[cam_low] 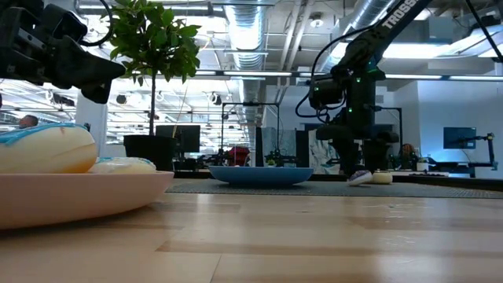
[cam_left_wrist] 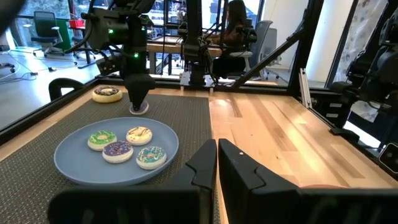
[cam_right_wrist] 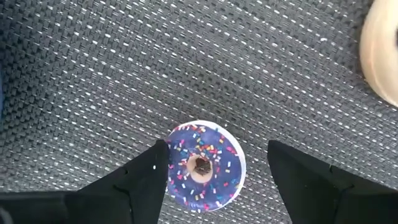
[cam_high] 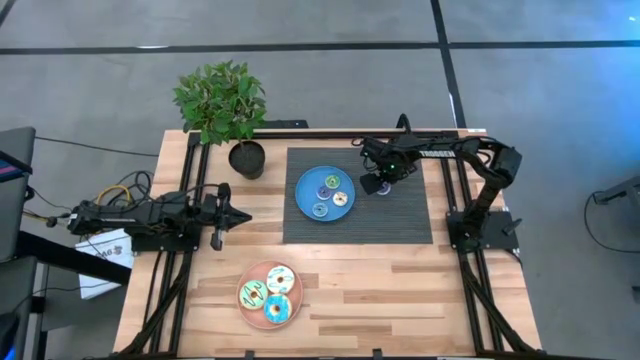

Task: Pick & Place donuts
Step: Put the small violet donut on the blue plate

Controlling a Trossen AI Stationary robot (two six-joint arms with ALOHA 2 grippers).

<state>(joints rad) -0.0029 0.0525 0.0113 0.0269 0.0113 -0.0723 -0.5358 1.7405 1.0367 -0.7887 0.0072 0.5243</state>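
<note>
1. On the wooden worktop (cam_high: pixel 400 290) lies a dark woven mat (cam_high: pixel 400 215), and the blue plate (cam_high: pixel 304 200) rests on the left part of this mat.
2. Four mini donuts are on the blue plate: a green one (cam_left_wrist: pixel 101 139), a purple one (cam_left_wrist: pixel 117 150), a cream one (cam_left_wrist: pixel 139 134) and one with blue-green icing (cam_left_wrist: pixel 151 156); they sit close together.
3. The right claw (cam_right_wrist: pixel 211 168) is lowered over the mat just beside the right edge of the blue plate. Its fingers stand wide apart, one on each side of a small purple donut with sprinkles (cam_right_wrist: pixel 205 165). This donut lies tilted on the mat; one finger seems to touch its edge, the other is apart from it.
4. Another pale donut (cam_left_wrist: pixel 107 94) lies on the mat near the purple one, on the side away from the plate.
5. A pink plate (cam_high: pixel 252 310) is at the near edge of the worktop. It carries three larger donuts: white (cam_high: pixel 281 278), green (cam_high: pixel 251 295) and light blue (cam_high: pixel 277 310).
6. The left claw (cam_high: pixel 240 215) hangs above the left part of the worktop, well apart from both plates, pointing toward the mat. Its fingers are pressed together and hold nothing.
7. A potted plant (cam_high: pixel 225 105) stands at the far left corner, next to the mat.
</note>
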